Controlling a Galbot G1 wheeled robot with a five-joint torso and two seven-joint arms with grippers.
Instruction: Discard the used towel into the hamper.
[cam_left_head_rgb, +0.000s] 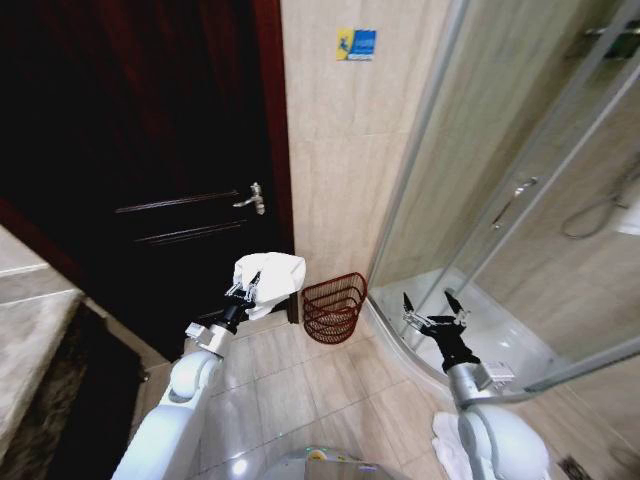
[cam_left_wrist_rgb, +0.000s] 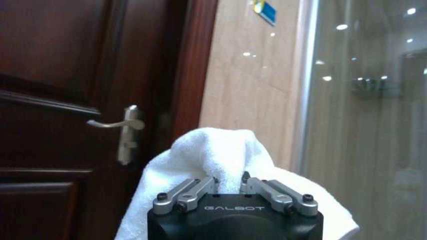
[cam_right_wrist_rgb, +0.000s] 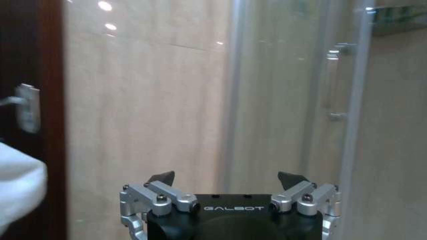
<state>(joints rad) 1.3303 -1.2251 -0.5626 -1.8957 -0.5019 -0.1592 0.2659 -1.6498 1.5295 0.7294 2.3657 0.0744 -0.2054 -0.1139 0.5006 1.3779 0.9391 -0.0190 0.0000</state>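
White terry cloth is bunching above the left pincer, whose fingers are pinching tight on the towel and holding it up in the air in front of the dark wooden door. In the left wrist view the towel is rising in a soft hump past the closed fingertips, draping down on both sides of the pincer, with the door's metal lever handle showing behind it.

The hamper is sitting on the tiled floor against the beige wall, in the corner between the door frame and the curved glass shower enclosure. It is a reddish-brown open-weave basket, narrowing toward its base, and it is tilting its open mouth somewhat toward the robot. The towel is hanging just beside the hamper, on the robot's left of it and higher than its rim, not touching it.

The right pincer is hovering spread wide with nothing between its fingers, near the foot of the shower enclosure and to the robot's right of the hamper. In the right wrist view its two dark fingertips are standing well apart, facing the wall and the glass panel, with a corner of the towel showing at the edge.
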